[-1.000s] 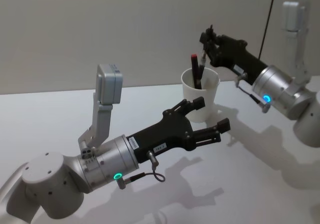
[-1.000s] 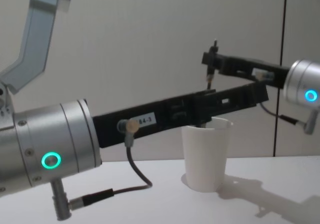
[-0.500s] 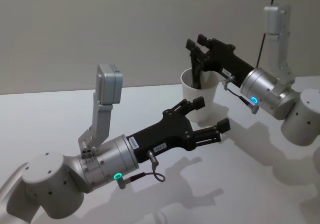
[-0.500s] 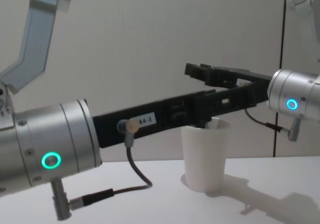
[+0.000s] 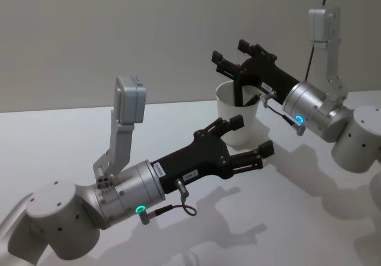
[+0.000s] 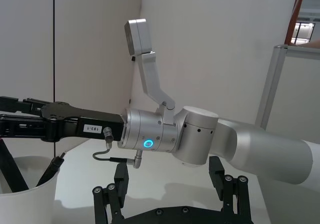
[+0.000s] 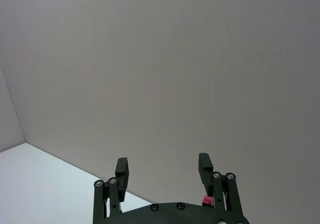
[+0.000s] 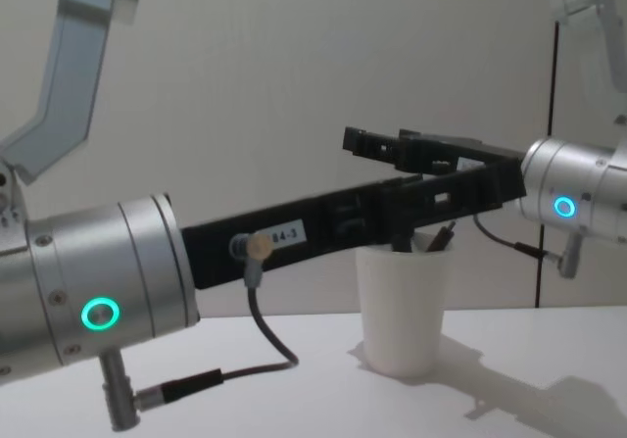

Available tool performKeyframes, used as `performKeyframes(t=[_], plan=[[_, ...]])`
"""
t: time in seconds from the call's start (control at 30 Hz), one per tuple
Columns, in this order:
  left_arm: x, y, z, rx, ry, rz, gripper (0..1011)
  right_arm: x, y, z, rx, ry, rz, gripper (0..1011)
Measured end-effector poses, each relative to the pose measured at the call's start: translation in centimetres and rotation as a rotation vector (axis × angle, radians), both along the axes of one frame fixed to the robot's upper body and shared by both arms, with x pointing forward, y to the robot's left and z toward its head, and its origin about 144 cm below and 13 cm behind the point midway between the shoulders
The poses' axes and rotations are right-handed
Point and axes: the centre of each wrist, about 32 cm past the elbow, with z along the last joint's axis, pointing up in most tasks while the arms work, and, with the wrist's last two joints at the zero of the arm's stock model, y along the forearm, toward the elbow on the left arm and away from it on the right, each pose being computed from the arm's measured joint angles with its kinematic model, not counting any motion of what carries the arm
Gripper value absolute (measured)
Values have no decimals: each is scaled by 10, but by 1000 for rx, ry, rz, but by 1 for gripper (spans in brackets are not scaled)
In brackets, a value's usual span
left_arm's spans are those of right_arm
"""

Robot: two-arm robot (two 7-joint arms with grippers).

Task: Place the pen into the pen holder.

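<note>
The pen stands in the pen holder, leaning against its rim, at the far middle of the surface. The right hand hovers directly above it, released and empty. The left hand, also spread, sits nearer.

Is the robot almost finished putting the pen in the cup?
Nearly, it looks like. Done: dark pens stand inside the white paper cup, leaning on its rim. In hand: nothing; the right gripper is open and empty above the cup. The left gripper is open too, just in front of the cup. Left: probably only pulling the right arm back clear of the cup.
</note>
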Motion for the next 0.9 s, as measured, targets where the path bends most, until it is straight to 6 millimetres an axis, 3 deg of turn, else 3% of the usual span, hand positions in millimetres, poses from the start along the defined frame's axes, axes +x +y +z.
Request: performKeyframes(t=[0.1,0.23,0.63,0.9], plan=[[0,0,0,0,0,0,1001,-2,-2,1,10,-4,-1,927],[0,0,0,0,0,0,1001,-6,-5,3,23,-6,-9,1001],[0,0,0,0,0,0,1001,-22,-21,8,57,-13,-58,1001],[0,0,0,19,-4,32,1001,-25,-22,6,54,-11,-66,1002]])
